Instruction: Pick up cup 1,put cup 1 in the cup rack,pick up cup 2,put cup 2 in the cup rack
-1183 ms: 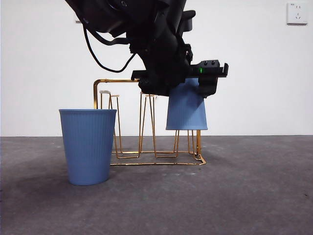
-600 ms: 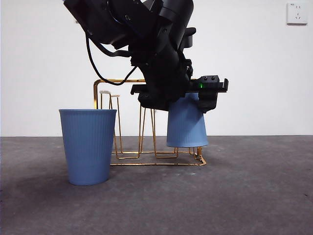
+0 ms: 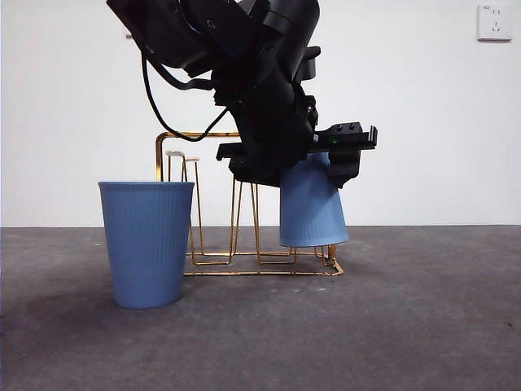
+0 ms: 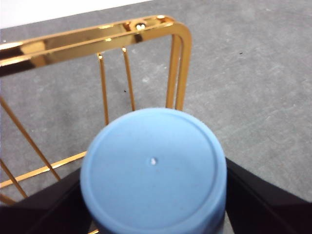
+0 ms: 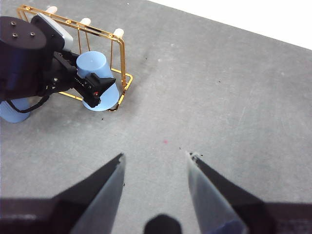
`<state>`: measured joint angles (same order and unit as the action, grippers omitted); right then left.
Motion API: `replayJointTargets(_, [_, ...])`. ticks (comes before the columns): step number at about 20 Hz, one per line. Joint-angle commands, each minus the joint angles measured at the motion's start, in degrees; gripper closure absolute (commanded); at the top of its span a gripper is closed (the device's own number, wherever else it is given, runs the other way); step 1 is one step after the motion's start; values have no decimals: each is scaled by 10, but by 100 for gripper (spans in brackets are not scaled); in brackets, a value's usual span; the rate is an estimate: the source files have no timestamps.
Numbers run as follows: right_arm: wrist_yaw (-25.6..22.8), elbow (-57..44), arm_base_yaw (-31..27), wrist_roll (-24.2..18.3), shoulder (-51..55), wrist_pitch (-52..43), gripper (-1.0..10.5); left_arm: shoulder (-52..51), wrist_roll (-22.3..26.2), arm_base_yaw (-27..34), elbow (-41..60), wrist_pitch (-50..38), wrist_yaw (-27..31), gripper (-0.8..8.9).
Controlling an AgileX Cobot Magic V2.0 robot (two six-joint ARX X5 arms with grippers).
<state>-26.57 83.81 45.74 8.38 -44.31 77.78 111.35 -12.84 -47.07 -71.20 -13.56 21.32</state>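
Left hand (image 3: pixel 313 159) is pinching the upside-down cup (image 3: pixel 313 208) at the cup rack's (image 3: pixel 244 204) end peg, a bit tilted. If it lets go off-centre, the cup could snag the wire and tip off.

- Blue ribbed cups: two — upright cup (image 3: pixel 146 243); inverted cup (image 3: pixel 312 208)
- Gold wire cup rack (image 3: pixel 244 204): one
- Black grippers: two — left gripper (image 4: pixel 153 214); right gripper (image 5: pixel 155 168)
- Wall socket (image 3: pixel 494 22): one

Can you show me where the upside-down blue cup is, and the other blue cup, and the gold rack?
upside-down blue cup (image 3: pixel 313 208), front view, on its ribbed side wall.
upright blue cup (image 3: pixel 146 243), front view, on the middle of its ribbed side.
gold cup rack (image 3: pixel 195 134), front view, on its top frame bar.
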Motion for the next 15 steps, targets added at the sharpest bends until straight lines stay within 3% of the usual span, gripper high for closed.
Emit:
replayJointTargets(1, [0, -5, 0, 4, 1, 12, 729, 17, -22, 5, 14, 44, -35, 458])
replayJointTargets(4, [0, -5, 0, 4, 1, 12, 729, 17, -33, 7, 14, 58, -51, 457])
replayJointTargets(6, [0, -5, 0, 4, 1, 12, 729, 17, -35, 7, 14, 64, -53, 362])
replayJointTargets(15, [0, -5, 0, 2, 1, 12, 729, 17, -47, 7, 14, 87, -97, 364])
